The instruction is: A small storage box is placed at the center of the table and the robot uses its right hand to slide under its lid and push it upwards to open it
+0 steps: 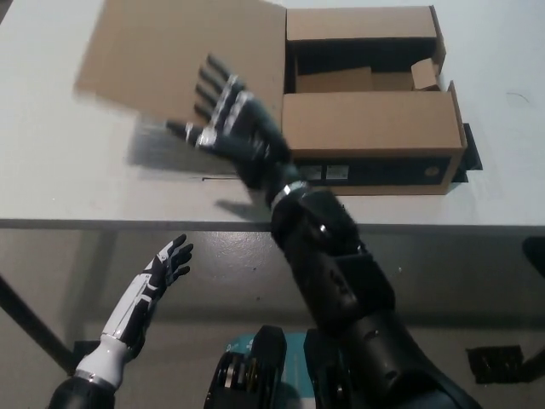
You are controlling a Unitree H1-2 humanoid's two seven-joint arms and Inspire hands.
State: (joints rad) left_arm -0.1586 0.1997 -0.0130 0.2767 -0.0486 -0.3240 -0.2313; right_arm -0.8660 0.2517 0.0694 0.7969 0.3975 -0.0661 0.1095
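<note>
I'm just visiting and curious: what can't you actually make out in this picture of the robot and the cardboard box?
Head view only:
- Inside of the box: dark shadow hides whatever lies in it.
- Labels on the box's front wall: too small to read.
- Table under the lid: covered by the swung-open flap.
- Right hand: motion blur; contact with the lid is unclear.
- Left hand: resting below the table edge.

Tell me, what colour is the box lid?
Plain brown cardboard lid, seen in the head view.
</note>
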